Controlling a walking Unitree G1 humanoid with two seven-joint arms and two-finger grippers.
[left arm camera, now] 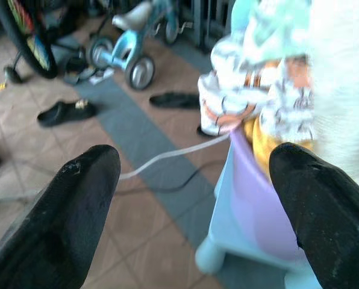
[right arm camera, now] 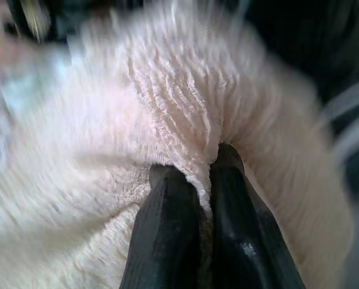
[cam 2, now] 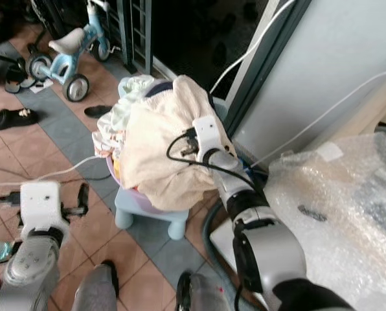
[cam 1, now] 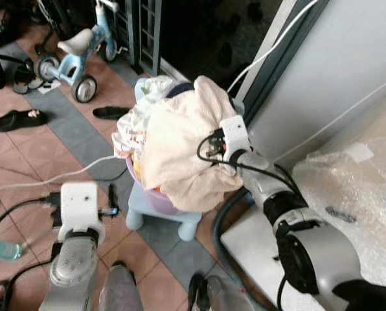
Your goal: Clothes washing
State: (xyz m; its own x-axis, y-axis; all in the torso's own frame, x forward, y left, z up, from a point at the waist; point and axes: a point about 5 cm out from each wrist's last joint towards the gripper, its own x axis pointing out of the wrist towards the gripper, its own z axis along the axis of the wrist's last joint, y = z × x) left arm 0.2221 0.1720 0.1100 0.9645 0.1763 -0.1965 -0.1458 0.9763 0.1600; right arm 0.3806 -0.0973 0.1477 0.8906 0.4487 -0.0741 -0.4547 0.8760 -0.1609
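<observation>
A heap of laundry fills a lilac basket [cam 1: 155, 199] that stands on a pale blue stool [cam 1: 155, 217]. On top lies a cream towel [cam 1: 180, 149], with a patterned white garment [cam 1: 131, 133] beside it. My right gripper [right arm camera: 205, 174] is shut on a fold of the cream towel, its wrist [cam 1: 234, 138] pressed against the heap's right side. My left gripper [left arm camera: 194, 198] is open and holds nothing; it sits low and left of the stool, its fingers [left arm camera: 65, 211] pointing at the basket's side.
A blue tricycle [cam 1: 73, 55] and black sandals [cam 1: 18, 118] lie on the tiled floor at the back left. A white cable [cam 1: 57, 176] crosses the floor. Bubble wrap [cam 1: 355, 201] covers something at the right, beside a grey wall [cam 1: 335, 71].
</observation>
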